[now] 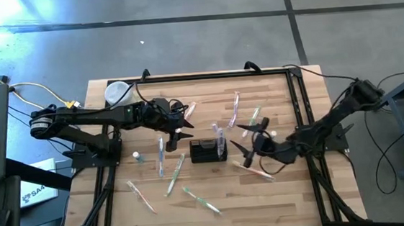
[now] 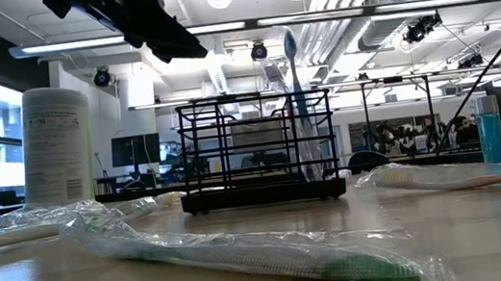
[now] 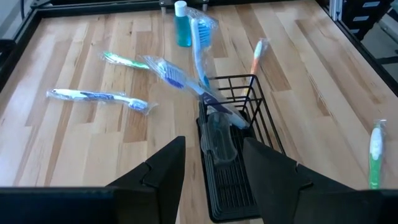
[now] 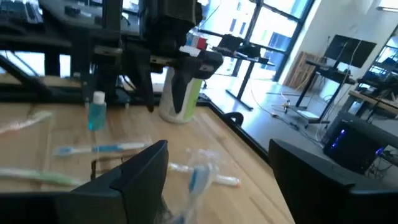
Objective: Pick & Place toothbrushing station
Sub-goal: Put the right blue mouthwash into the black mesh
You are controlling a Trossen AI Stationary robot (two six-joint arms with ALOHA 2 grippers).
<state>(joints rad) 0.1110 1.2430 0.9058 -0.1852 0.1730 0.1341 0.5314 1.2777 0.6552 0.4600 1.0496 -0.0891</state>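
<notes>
Standing upright in caddy just beside your right pincer, toothbrush looks delivered; pincer part-open, empty. Left pincer part-open, empty, waiting nearby.

Wrapped toothbrushes were seen scattered over the wooden table. A white cylindrical container was noted at one corner, and a small blue bottle nearby.

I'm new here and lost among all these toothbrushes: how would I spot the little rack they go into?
Look at the middle of the wooden table, between the two dark arms. There stands a small black wire caddy, low and rectangular. Unlike the wrapped toothbrushes lying flat around it, it holds a blue toothbrush upright at one end.
</notes>
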